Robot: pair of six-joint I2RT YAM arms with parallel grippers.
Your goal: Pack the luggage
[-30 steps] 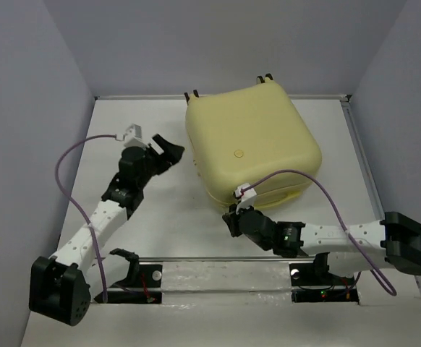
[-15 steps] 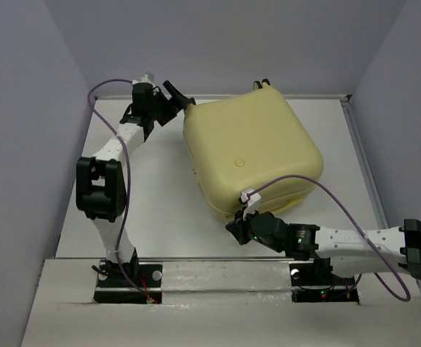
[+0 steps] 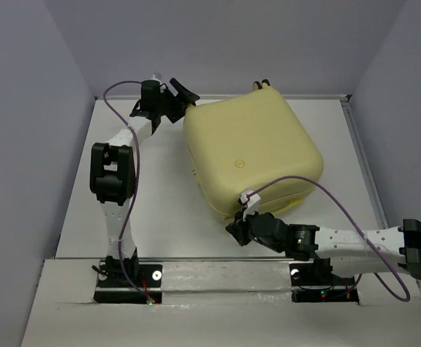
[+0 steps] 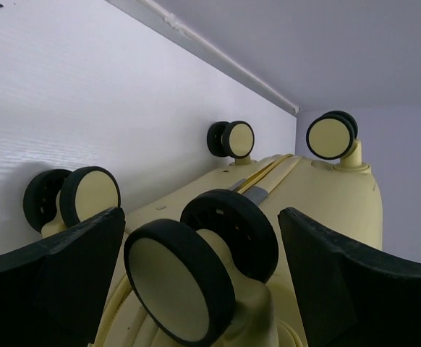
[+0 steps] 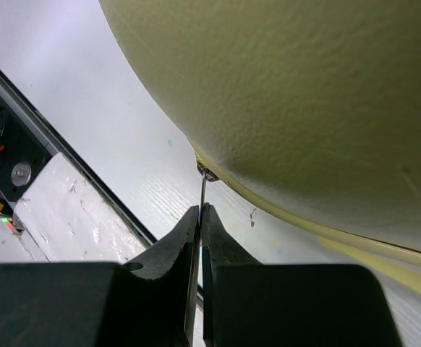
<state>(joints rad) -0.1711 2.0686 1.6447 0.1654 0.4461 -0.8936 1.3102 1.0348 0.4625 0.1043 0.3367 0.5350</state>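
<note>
The luggage [image 3: 250, 152] is a pale-yellow hard-shell suitcase lying closed on the table, wheels toward the back wall. My left gripper [image 3: 184, 97] is open at its back left corner, its jaws on either side of a black-and-cream caster wheel [image 4: 196, 278] without touching it. Other caster wheels [image 4: 331, 135] show beyond in the left wrist view. My right gripper [image 3: 235, 230] is at the suitcase's near left corner, shut on the thin metal zipper pull [image 5: 202, 191] that hangs from the seam of the shell [image 5: 304, 94].
The white table [image 3: 152, 202] has a raised rail [image 3: 362, 159] along its right side and back. Grey walls enclose the back and sides. A metal mounting bar [image 3: 225, 271] with both arm bases runs along the near edge.
My left arm has swung from the table's left middle to the suitcase's back left corner and now straddles a wheel. The suitcase has turned slightly. My right gripper stays at the near corner.
</note>
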